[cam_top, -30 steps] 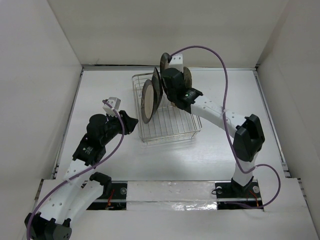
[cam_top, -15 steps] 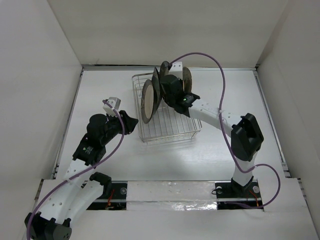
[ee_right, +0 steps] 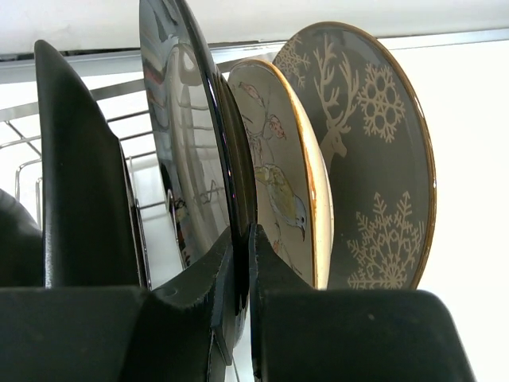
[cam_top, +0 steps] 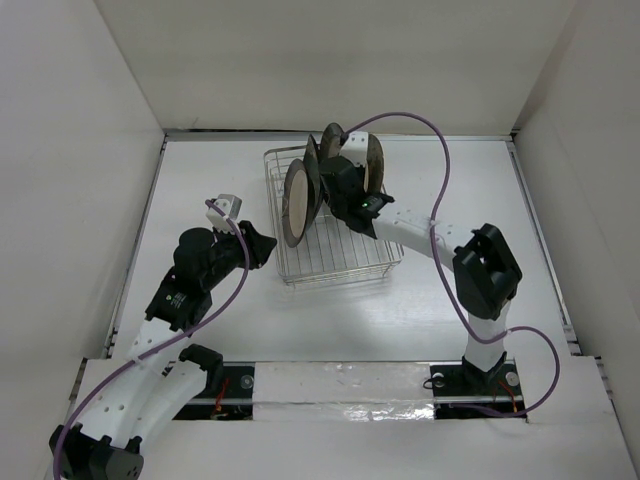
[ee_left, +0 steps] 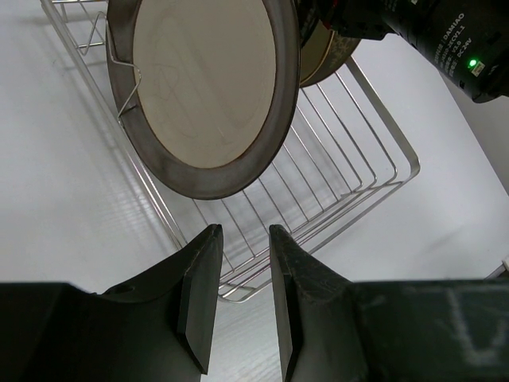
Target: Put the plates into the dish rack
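Observation:
The silver wire dish rack (cam_top: 345,255) stands mid-table. My right gripper (cam_top: 338,165) is shut on the rim of the shiny steel plate (ee_right: 179,143) and holds it upright in the rack. To its right stand a cream plate with bird and floral marks (ee_right: 278,175) and a dark brown plate with snowflakes and a deer (ee_right: 374,159). A black plate (ee_right: 79,159) stands edge-on to its left. The dark-rimmed cream plate (ee_left: 203,87) stands at the rack's left end (cam_top: 297,200). My left gripper (ee_left: 244,232) is open and empty, just outside the rack's near left corner (cam_top: 262,245).
The rack's bare front half (ee_left: 350,159) lies between my left gripper and the plates. White walls enclose the table on the left, back and right. The right arm's purple cable (cam_top: 440,150) arches over the rack's right side.
My right arm has carried the steel plate down among the standing plates in the rack. The left arm has not moved.

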`<act>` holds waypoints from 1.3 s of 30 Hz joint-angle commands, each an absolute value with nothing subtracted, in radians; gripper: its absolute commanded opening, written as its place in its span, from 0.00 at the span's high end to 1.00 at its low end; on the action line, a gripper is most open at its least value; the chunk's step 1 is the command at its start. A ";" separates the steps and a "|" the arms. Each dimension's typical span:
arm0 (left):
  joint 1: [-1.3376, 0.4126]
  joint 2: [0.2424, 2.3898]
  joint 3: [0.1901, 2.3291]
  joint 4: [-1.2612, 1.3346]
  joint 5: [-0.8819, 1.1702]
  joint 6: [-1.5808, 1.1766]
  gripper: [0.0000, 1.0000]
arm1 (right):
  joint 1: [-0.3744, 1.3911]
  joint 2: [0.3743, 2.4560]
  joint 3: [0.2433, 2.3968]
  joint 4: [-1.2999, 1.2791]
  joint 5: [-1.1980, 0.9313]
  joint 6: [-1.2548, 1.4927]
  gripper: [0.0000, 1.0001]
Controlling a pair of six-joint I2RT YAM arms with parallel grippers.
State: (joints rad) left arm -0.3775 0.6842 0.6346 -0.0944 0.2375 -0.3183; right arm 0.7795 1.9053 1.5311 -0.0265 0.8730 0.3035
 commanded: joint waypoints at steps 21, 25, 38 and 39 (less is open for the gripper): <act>-0.371 0.666 0.658 -0.049 0.253 -0.311 0.73 | 0.848 1.738 1.398 0.044 0.877 0.420 0.68; -0.371 0.672 0.663 -0.054 0.238 -0.311 0.72 | 0.848 1.709 1.388 0.037 0.879 0.420 0.68; -0.371 0.683 0.675 -0.075 0.175 -0.302 0.72 | 0.848 1.341 1.207 0.114 0.876 0.299 0.00; -0.371 0.672 0.673 -0.077 0.170 -0.298 0.72 | 0.848 1.274 1.183 0.121 0.902 0.281 0.00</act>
